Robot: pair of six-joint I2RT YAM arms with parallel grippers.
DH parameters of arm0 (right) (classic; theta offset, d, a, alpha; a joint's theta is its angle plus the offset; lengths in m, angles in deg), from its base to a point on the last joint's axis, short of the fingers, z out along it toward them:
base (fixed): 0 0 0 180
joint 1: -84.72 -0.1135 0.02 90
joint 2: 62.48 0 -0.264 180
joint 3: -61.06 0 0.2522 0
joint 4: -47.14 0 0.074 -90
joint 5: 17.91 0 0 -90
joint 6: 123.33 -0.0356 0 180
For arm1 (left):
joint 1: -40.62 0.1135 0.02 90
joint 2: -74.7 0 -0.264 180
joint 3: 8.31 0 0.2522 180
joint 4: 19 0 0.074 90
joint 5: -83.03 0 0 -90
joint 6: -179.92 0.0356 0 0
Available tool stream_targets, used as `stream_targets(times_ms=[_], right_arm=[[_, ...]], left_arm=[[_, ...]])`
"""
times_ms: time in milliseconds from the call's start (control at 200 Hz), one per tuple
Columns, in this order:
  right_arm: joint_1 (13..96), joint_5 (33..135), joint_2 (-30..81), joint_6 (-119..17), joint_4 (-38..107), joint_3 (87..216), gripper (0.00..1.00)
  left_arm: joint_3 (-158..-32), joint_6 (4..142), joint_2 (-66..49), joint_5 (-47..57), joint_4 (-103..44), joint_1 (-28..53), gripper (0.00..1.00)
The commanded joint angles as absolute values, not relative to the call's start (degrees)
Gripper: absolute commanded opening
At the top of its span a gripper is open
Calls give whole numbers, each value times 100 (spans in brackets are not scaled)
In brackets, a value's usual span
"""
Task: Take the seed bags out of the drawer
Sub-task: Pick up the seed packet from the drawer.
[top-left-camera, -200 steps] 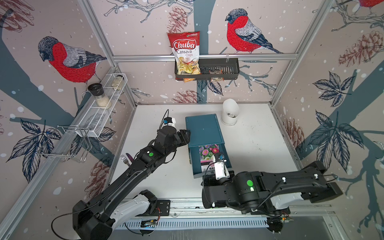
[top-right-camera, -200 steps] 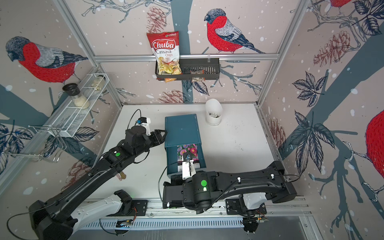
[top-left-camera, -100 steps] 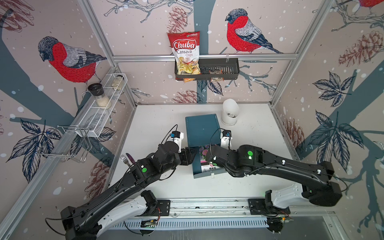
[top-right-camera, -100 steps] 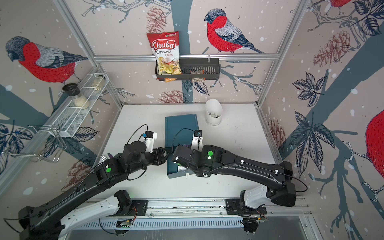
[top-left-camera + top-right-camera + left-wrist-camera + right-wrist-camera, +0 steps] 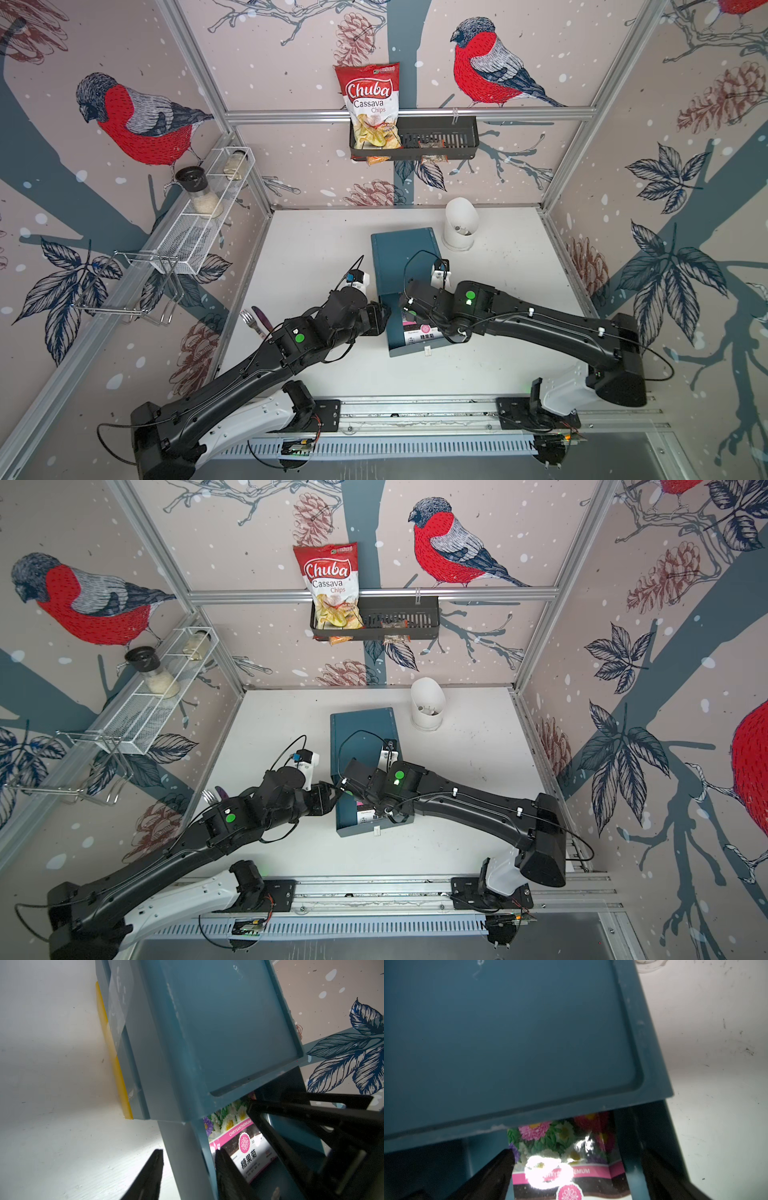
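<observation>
A: Bird-print walls box in a white surface, with a teal cabinet in the middle and its drawer open. Why is the left hand there?
B: To steady it, I think. Its fingers straddle the drawer's side wall, one outside, one inside. Whether they pinch it I cannot tell.
A: And the right hand?
B: Spread wide and empty, low over the drawer, probably for a pick.
A: What's inside?
B: One flower packet, lying flat, its top tucked under the cabinet. Other packets, if any, are hidden.

It was a robot lab booth: metal bars held bird-picture walls around a white desk.
</observation>
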State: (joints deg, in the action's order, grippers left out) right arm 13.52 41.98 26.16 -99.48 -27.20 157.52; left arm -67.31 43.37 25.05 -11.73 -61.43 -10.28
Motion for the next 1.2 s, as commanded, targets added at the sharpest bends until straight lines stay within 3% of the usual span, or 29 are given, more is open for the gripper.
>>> stream_targets(times_ms=[0, 170, 240, 635, 730, 840, 946, 1081, 1151, 1196], right_arm=[[1352, 3692, 2932, -10372, -3416, 16008, 100], [1317, 3374, 3202, -10445, -3560, 16194, 96], [1377, 3604, 3136, -10092, -3272, 16158, 90], [1727, 4549, 2478, -9549, -1715, 15139, 86], [1743, 4637, 2462, -9436, -1533, 15105, 78], [1757, 4757, 2496, -9304, -1344, 15120, 64], [1756, 4959, 2574, -9170, -1157, 15219, 54], [1661, 4771, 2667, -9158, -1337, 15491, 55], [1645, 4538, 2677, -9265, -1616, 15622, 63], [1650, 4389, 2668, -9339, -1809, 15671, 74]], left_arm=[[-6731, 4455, 2420, -1529, -6082, -1036, 44], [-6710, 4550, 2281, -1742, -6001, -1029, 39], [-6726, 4581, 2254, -1845, -5989, -1027, 37], [-6780, 4808, 1985, -2039, -5562, -983, 29], [-6761, 4824, 2020, -1982, -5573, -979, 30], [-6719, 4834, 2134, -1833, -5634, -983, 39], [-6636, 4808, 2278, -1744, -5682, -983, 43], [-6593, 4768, 2354, -1648, -5760, -983, 45], [-6598, 4743, 2387, -1556, -5775, -983, 46], [-6607, 4729, 2415, -1492, -5773, -983, 47]])
